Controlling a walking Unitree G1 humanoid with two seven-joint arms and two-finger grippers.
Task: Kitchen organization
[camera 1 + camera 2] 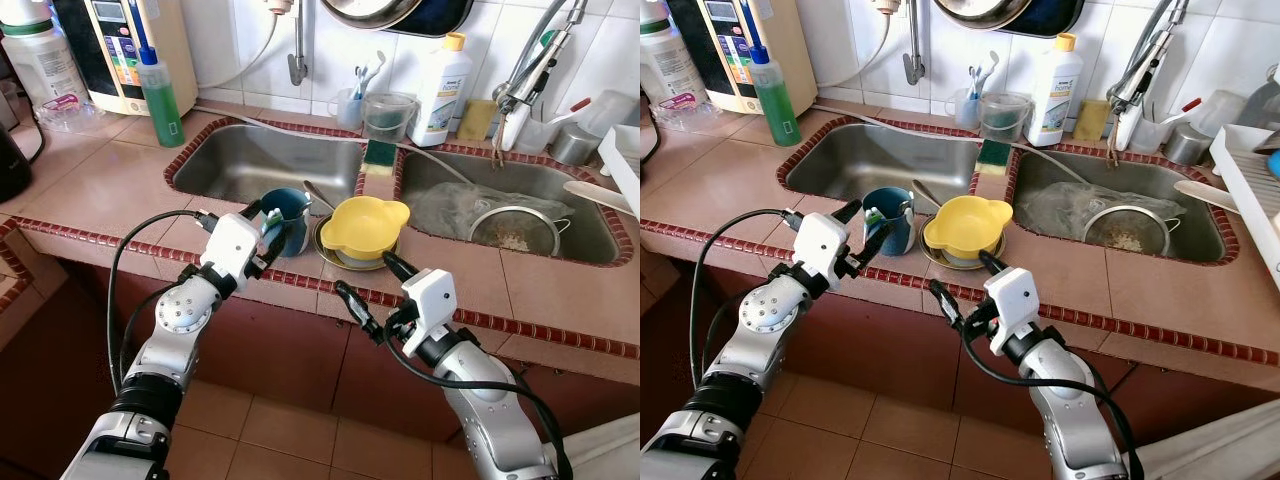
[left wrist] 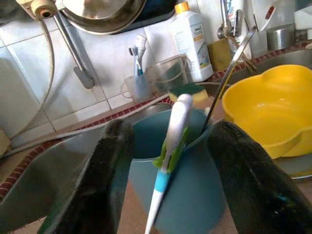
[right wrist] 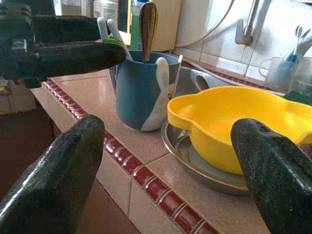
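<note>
A blue ceramic mug (image 1: 284,221) with a white rabbit figure on its side is standing on the tan tiled bench (image 1: 110,180), at the front edge of the left steel sink basin (image 1: 250,160), holding a spoon. Just beside it, a yellow plastic bowl with a lobed rim (image 1: 368,228) is sitting inside a shallow round metal dish (image 1: 335,257). The left pincer (image 1: 262,235) is reaching in from the mug's near side with its two black fingers (image 2: 105,180) spread wide on either side of the mug, apparently not pressing on it. The right pincer (image 1: 368,288) is hovering at the bench's red-tiled front edge, just in front of the yellow bowl, its fingers also spread apart and holding nothing. A wire mesh strainer (image 1: 516,230) is lying in the right basin, and a green bottle of liquid (image 1: 160,95) is standing well back on the bench near the wall.
</note>
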